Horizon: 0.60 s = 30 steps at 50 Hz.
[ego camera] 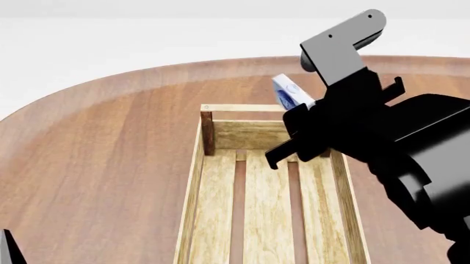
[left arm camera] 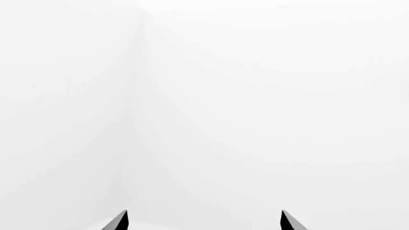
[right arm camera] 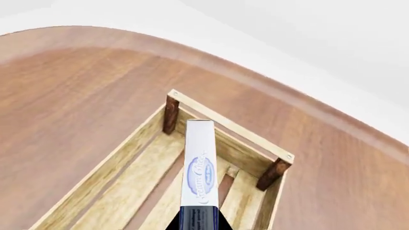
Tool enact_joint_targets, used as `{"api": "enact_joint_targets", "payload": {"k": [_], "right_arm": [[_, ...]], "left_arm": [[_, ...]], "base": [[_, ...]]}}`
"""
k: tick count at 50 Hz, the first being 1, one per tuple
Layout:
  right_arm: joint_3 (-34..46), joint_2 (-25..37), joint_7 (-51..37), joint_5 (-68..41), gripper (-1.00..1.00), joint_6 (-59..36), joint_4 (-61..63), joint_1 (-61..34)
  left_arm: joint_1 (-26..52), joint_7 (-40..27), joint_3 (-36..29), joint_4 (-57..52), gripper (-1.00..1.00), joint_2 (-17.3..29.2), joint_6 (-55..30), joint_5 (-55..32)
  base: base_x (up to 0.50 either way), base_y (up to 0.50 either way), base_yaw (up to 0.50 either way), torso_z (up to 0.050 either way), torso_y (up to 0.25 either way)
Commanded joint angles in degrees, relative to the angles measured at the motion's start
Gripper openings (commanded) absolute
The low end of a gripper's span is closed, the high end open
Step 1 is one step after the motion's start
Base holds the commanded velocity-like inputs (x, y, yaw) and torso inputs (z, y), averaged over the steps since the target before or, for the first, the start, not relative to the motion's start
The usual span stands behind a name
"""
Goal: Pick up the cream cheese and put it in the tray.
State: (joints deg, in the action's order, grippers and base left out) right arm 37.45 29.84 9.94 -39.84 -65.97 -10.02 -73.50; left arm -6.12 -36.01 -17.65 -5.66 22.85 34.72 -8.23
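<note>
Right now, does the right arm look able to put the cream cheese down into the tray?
Probably yes. The right tool holds the cream cheese over the far end of the tray, and the wrist view shows only bare floor slats underneath, with nothing in between.

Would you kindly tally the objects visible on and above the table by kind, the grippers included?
Cream cheese boxes: 1
Wooden trays: 1
Tables: 1
Grippers: 2, right gripper and left gripper
Total: 5
</note>
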Motion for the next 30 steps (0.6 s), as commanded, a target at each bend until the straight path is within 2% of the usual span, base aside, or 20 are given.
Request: {"api": "enact_joint_targets", "payload": {"k": [1,18,30], "right_arm": [[-2.41,-0.96,2.54,-0.51,-1.0,4.87,-3.39,1.86],[-2.32,-1.04,4.29,-1.04,-1.0,6.11,-5.92,3.0],[-0.11,-1.42,4.88,0.95,-1.0,8.0,-8.33,3.93]], "left_arm": [[0.09,0.11,-0.18,0.01,1.0,0.14,-0.16,-0.35],[0.33,-0.02,-0.46,0.28,1.0,0.04,-0.51,0.02],[0.14,-1.96,0.4,0.57,1.0,-0.73,-0.07,3.53]], "base": [[0.0,0.0,0.0,0.0,0.0],[0.0,0.0,0.0,0.001,0.001],[0.0,0.0,0.0,0.0,0.001]]}}
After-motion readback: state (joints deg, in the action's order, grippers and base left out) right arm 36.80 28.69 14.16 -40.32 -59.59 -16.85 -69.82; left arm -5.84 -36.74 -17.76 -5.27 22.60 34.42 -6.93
